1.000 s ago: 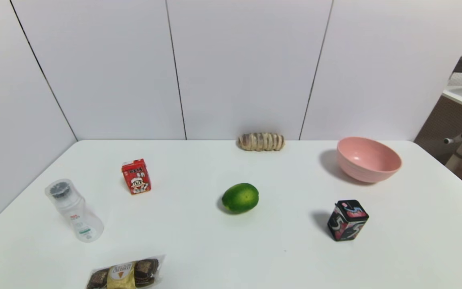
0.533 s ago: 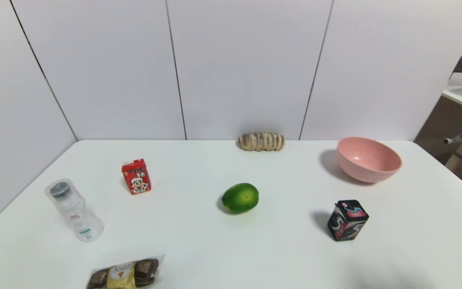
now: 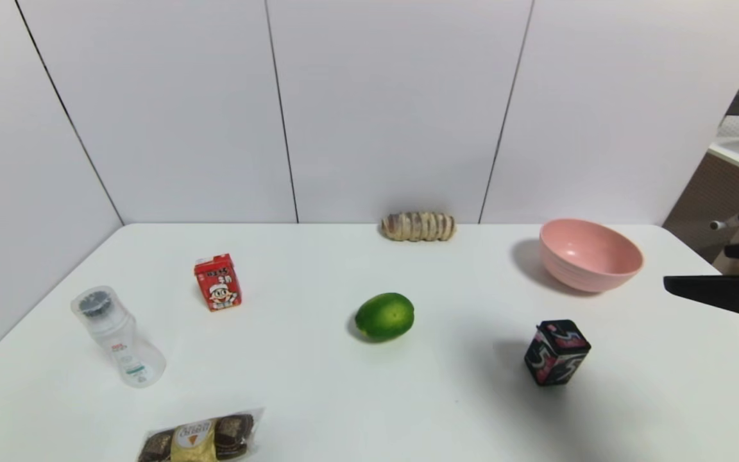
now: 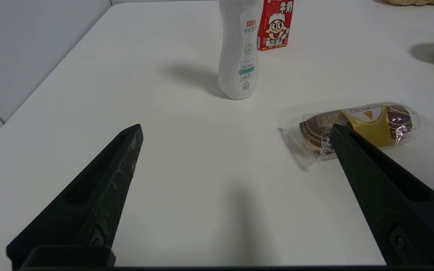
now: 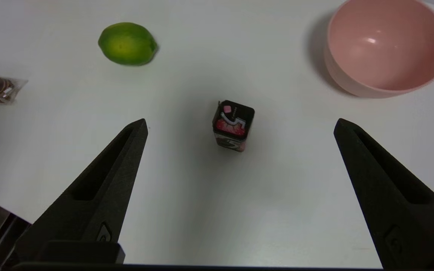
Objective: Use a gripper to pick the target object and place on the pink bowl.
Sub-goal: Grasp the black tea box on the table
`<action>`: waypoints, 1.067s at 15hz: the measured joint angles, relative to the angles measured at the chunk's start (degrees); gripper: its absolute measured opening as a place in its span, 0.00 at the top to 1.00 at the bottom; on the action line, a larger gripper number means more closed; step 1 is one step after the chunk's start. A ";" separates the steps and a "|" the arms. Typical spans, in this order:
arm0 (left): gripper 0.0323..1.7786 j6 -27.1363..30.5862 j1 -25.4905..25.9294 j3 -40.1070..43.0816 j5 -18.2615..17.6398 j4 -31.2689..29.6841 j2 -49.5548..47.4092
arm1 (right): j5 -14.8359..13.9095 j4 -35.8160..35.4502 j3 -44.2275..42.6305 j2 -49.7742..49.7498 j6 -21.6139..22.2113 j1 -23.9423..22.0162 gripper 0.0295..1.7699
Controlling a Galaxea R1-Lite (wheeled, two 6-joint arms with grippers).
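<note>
**Right arm is lining up on the tin, nothing is gripped yet**

On the right half of the white table (image 3: 318,385) the small black tin (image 3: 557,352) is standing upright, alone, with free surface on all its sides. The pink bowl (image 3: 591,255) is sitting behind it, nearer the back wall, well apart from it. The right gripper (image 5: 239,122) is hovering above the table with its fingers spread wide, and in its wrist view the tin is lying between the two fingertips but much lower. It is holding nothing. In the head view only dark fingers are showing at the right edge. The left gripper (image 4: 236,128) is waiting low over the near left corner, also spread wide and empty, with a snack packet (image 4: 356,128) just beside one finger.

I think the risk is mostly in the descent. The tin is narrow and tall and is sitting turned at an angle, so a finger that is touching a corner first could be tipping it over or pushing it away. A grip on corners could also be slipping during the lift.

Room for moving is good: the lime (image 3: 384,316) is well to the left and the way to the bowl is open. The table's right edge is near the bowl, so a wide swing there needs care.
</note>
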 joint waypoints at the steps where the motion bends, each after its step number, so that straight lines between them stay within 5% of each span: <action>1: 0.00 0.00 0.02 0.00 0.02 0.00 0.00 | -0.04 3.64 -4.19 3.01 0.44 0.63 0.03; 6: 0.00 0.00 0.00 0.00 0.02 0.00 0.00 | -0.69 17.81 -19.79 18.27 7.40 3.22 0.03; 13: 0.00 0.00 0.02 0.00 0.02 0.00 0.00 | -9.03 18.55 -20.18 32.45 19.09 5.86 0.03; 16: 0.00 0.00 0.00 0.00 0.02 0.00 0.00 | -10.06 18.55 -17.44 35.56 20.99 6.03 0.03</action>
